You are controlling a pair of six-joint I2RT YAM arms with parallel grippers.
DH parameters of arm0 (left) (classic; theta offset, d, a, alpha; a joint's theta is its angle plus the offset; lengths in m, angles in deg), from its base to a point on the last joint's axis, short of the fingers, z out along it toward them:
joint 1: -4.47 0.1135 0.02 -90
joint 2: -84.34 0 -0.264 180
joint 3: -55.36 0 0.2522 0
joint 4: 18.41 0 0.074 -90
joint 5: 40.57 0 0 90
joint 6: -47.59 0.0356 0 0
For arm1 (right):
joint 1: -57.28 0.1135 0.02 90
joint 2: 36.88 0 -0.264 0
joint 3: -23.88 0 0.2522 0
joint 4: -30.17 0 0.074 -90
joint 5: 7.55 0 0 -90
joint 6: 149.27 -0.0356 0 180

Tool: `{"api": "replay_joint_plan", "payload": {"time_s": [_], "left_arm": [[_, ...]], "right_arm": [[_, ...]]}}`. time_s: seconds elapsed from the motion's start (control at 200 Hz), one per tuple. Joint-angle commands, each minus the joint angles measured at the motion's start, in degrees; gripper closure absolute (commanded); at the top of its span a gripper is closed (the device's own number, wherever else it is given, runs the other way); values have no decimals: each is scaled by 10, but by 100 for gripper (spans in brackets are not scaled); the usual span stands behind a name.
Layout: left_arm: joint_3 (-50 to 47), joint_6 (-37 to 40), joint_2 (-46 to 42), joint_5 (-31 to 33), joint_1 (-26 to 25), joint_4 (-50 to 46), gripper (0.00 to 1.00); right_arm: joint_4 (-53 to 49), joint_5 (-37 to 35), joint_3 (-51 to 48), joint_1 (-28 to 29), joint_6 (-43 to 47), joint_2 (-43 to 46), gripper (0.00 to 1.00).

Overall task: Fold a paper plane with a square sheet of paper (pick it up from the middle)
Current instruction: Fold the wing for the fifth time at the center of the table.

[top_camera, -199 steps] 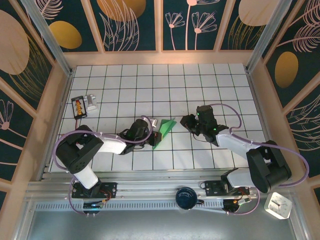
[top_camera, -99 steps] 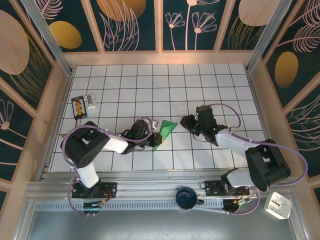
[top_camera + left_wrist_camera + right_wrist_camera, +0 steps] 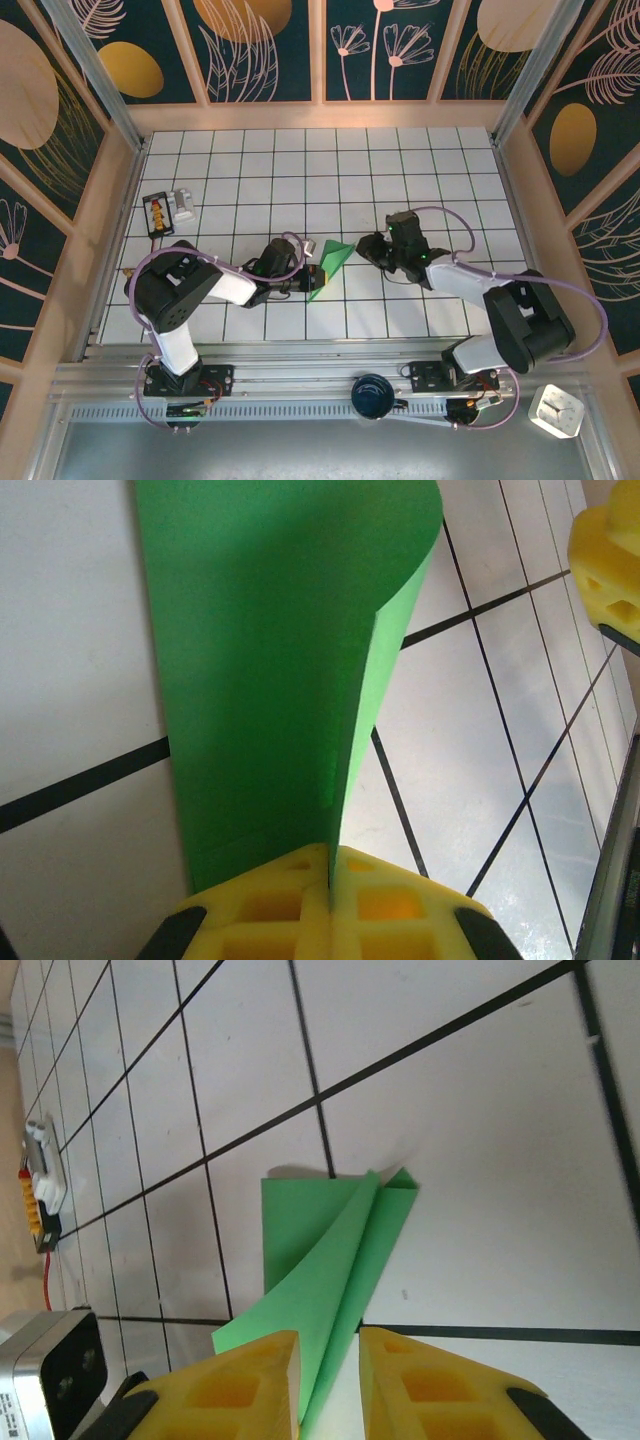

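over the last second the right gripper [image 3: 363, 247] has crept left to the green sheet [image 3: 330, 262], mid-frame on the worktop [image 3: 400, 160]; its jaws, slightly parted, now hover just short of the sheet, not yet around it; the left gripper [image 3: 330, 865] stays clenched on the opposite edge, one flap curling upward; a two-handed crease looks ready to begin; what the dark cup [image 3: 373, 395] at the lower edge holds, i cannot tell

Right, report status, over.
Left pincer shut on creased green paper. Right pincer open, close by its far end. Partly folded, no plane yet. Small black box well off to the side.
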Motion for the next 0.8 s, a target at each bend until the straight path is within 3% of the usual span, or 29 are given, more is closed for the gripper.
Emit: {"api": "replay_joint_plan", "payload": {"time_s": [0.0,0.31,0.796], "left_arm": [[8,-5,26,-10,1,-34,100],[19,-21,44,-14,2,-85,100],[29,-29,61,-20,2,-116,100]], "right_arm": [[27,26,34,20,40,-28,81],[59,48,83,72,56,-128,92],[78,49,76,68,69,-181,95]]}}
